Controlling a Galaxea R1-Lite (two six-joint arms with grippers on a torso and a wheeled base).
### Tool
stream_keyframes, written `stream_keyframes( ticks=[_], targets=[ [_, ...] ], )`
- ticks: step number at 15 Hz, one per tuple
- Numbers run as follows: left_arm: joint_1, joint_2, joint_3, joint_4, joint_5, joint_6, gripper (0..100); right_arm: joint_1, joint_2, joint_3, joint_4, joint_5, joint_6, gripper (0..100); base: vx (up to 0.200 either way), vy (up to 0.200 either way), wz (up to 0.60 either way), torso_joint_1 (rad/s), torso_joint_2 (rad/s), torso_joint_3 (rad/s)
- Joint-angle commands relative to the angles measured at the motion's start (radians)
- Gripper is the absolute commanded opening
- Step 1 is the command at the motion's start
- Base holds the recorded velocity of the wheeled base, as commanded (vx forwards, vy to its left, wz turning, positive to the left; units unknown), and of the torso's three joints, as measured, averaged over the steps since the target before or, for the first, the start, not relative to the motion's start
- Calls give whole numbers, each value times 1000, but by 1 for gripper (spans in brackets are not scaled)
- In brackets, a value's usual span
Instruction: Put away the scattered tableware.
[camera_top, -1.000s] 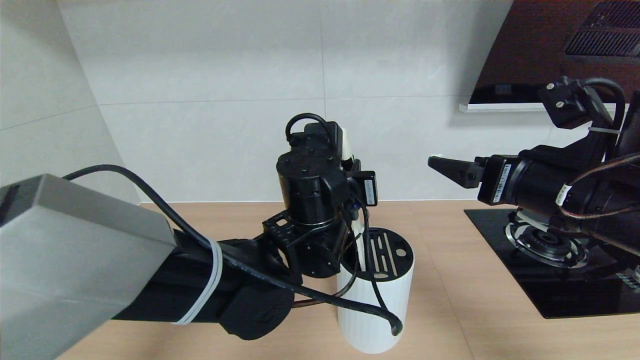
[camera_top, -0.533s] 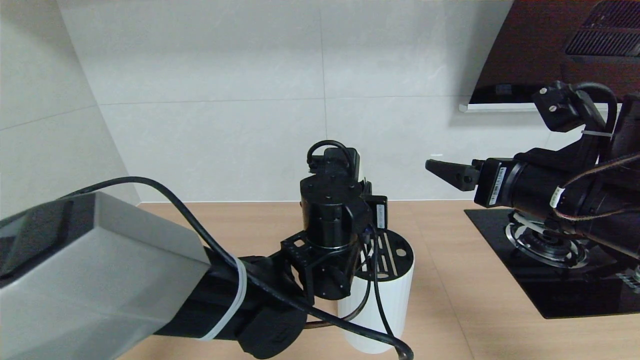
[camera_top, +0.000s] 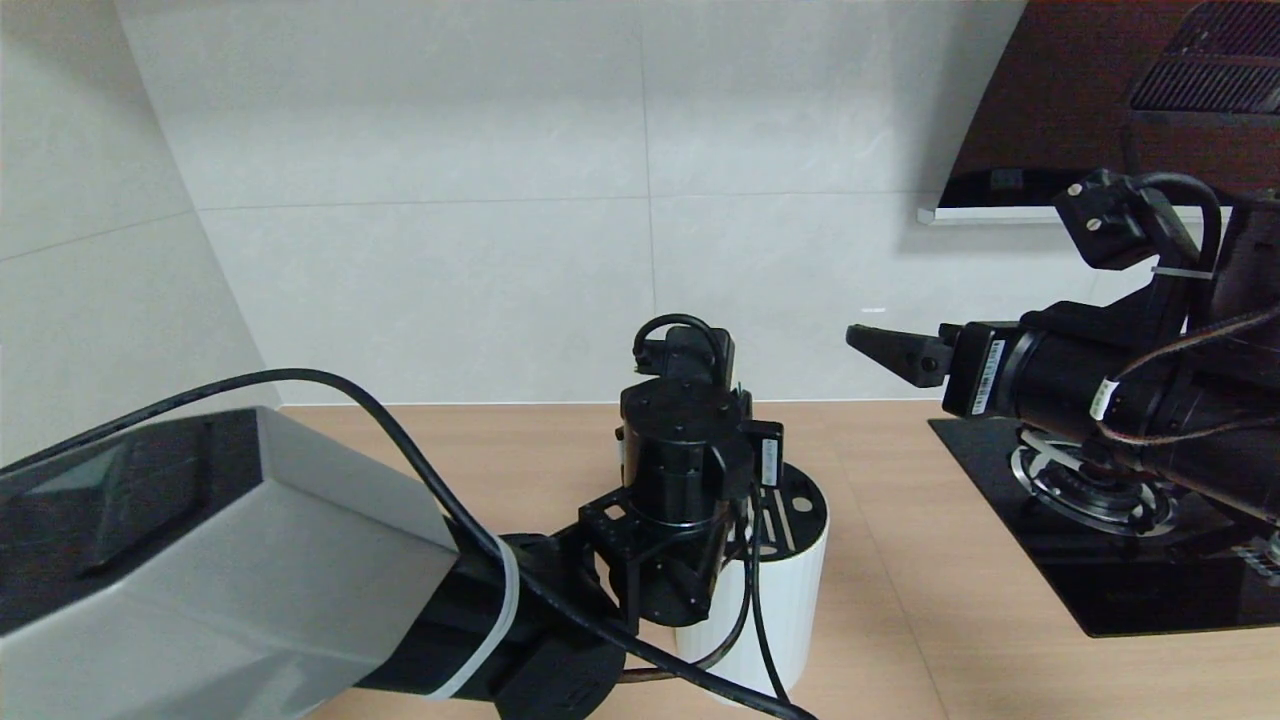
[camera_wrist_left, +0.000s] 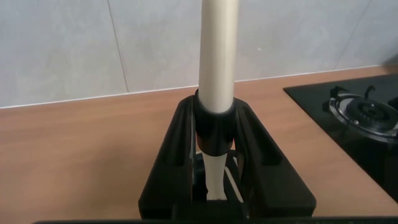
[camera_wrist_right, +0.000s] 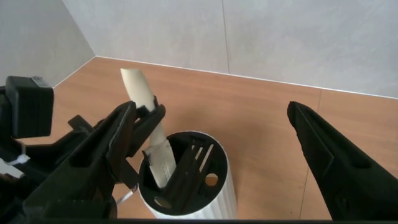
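Gripping a cream, round-barrelled utensil handle (camera_wrist_left: 218, 43) in the left hand (camera_wrist_left: 216, 130), with the black fingers (camera_wrist_left: 175, 155) shut against it from both sides and most of the handle's length standing clear above them. Holding that utensil roughly upright, a little right of the scene's middle, straight above a white, ribbed, cylindrical holder (camera_top: 790, 590) capped by a black slotted top (camera_top: 797, 503). Placing the pale lower end of the utensil inside an opening of that top; cannot tell which slot it sits in, nor what kind of utensil lies below the handle. Standing upright on a light wooden counter (camera_top: 900, 600), with a pale grey tiled wall (camera_top: 450, 250) behind. Showing several narrow slits and a few small round holes on the uncovered right half of the black top. Further right, carrying the right hand (camera_wrist_right: 210, 111) raised well above the counter, between the holder and the hob. Spread wide, with nothing between the two tapered fingers (camera_wrist_right: 336, 162), tips aimed toward the holder and the gripped handle. Ending at the far right with a black glass gas hob (camera_top: 1100, 590) set on the counter, well apart from the holder, bearing a round metal burner (camera_top: 1080, 490) partly hidden behind the right arm. Above it, fixed to the wall, a dark slanted range hood (camera_top: 1080, 100) with a pale lower edge.
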Motion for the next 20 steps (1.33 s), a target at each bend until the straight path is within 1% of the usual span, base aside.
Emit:
stream_keyframes(
  ticks=[1, 2, 3, 13, 14, 15, 16, 17, 18, 19, 20],
  targets=[
    [-3, 8, 1, 1, 0, -1, 0, 0, 2, 0, -2, 0, 0, 100, 0, 0, 0, 0, 0, 0],
    [-3, 8, 1, 1, 0, -3, 0, 0, 2, 0, -2, 0, 0, 100, 0, 0, 0, 0, 0, 0],
    [-4, 8, 1, 1, 0, -3, 100, -1, 2, 0, -2, 0, 0, 100, 0, 0, 0, 0, 0, 0],
    [-4, -15, 3, -7, -3, -6, 100, 0, 1, 8, -3, 0, -14, 100, 0, 0, 0, 0, 0, 0],
    [0, -46, 12, -25, -3, -6, 100, 0, 1, 9, -3, 0, -14, 100, 0, 0, 0, 0, 0, 0],
    [48, -121, 45, -59, -8, 7, 100, 0, 1, 8, -5, 0, -14, 100, 0, 0, 0, 0, 0, 0],
    [105, -207, 73, -77, -43, 10, 100, 0, -4, 6, -8, 0, -12, 100, 0, 0, 0, 0, 0, 0],
    [152, -309, 133, -81, -109, 4, 100, 0, -5, 3, -9, -1, -12, 100, 0, 0, 0, 0, 0, 0],
    [174, -375, 176, -79, -158, 4, 100, -1, -8, 2, -11, -4, -12, 100, 0, 0, 0, 0, 0, 0],
    [191, -498, 259, -73, -268, 4, 100, -1, -24, 0, -11, -7, -14, 100, 0, 0, 0, 0, 0, 0],
    [198, -587, 308, -64, -334, 7, 100, -4, -41, 2, -11, -11, -14, 100, 0, 0, 0, 0, 0, 0]
  ],
)
